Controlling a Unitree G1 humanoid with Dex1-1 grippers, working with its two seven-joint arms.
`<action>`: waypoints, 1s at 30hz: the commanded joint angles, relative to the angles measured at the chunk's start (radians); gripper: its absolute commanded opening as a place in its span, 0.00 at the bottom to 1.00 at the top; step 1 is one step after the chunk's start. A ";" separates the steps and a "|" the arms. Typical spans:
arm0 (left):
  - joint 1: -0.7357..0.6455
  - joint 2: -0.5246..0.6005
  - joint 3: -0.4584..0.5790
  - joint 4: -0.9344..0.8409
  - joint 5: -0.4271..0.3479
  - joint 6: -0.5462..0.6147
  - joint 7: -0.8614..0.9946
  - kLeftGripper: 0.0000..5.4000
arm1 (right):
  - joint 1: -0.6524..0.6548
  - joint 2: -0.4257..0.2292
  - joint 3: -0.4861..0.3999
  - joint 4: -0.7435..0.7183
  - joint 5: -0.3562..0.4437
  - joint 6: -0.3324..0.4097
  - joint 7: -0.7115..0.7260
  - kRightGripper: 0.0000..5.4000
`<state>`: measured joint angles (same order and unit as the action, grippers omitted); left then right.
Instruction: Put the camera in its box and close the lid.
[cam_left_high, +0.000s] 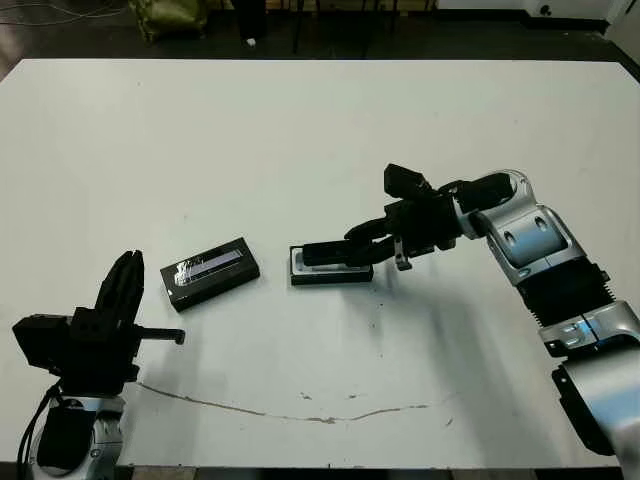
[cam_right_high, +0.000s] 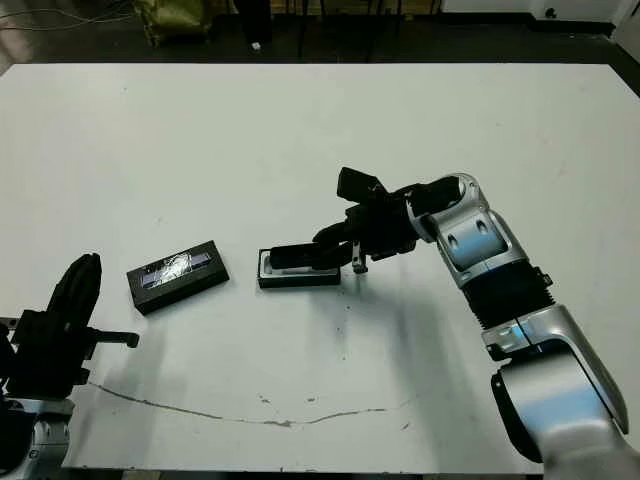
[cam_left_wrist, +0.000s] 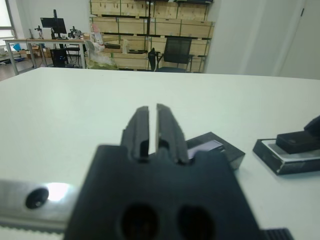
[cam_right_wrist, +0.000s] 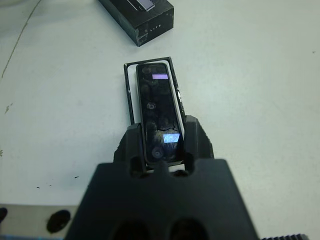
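Broadly, the white counter (cam_left_high: 300, 120) fills the head views, and the box serves as the landmark near its middle. Reaching in from the robot's right of the box, the right arm (cam_left_high: 520, 235) stretches its gripper (cam_right_wrist: 162, 135) over the box's near end. Well to the robot's left of the box and nearer the counter's front edge, the left gripper (cam_left_wrist: 152, 120) hovers with its fingers (cam_left_wrist: 140, 125) pressed almost together, a thin slit between them, holding nothing. Just to the left of the box, apart from it, the lid (cam_left_high: 210, 272) lies flat on the counter, stripe up. The box (cam_left_high: 330, 270) itself sits flat, its white lining showing as a thin border in the right wrist view. Over the box lies the camera (cam_right_wrist: 159, 112), lined up lengthwise with it, its far end above the tray; the right fingers (cam_right_wrist: 197, 140) clamp the camera's near end from both sides.
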<state>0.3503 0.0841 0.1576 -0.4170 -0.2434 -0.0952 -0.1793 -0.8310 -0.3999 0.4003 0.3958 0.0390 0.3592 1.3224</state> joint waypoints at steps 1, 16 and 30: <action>0.013 0.006 0.000 0.013 -0.003 0.007 -0.006 0.00 | -0.002 -0.009 0.012 0.003 -0.015 -0.003 0.002 0.06; 0.025 -0.001 -0.005 0.008 -0.005 0.008 -0.007 0.00 | 0.013 -0.016 0.032 -0.044 -0.046 0.012 -0.009 0.06; 0.028 -0.006 -0.008 0.011 -0.008 0.002 -0.006 0.00 | 0.022 -0.008 0.049 -0.056 -0.058 0.019 -0.016 0.06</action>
<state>0.3598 0.0798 0.1526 -0.4163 -0.2472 -0.1049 -0.1859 -0.8282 -0.4018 0.4393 0.3438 -0.0144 0.3733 1.3076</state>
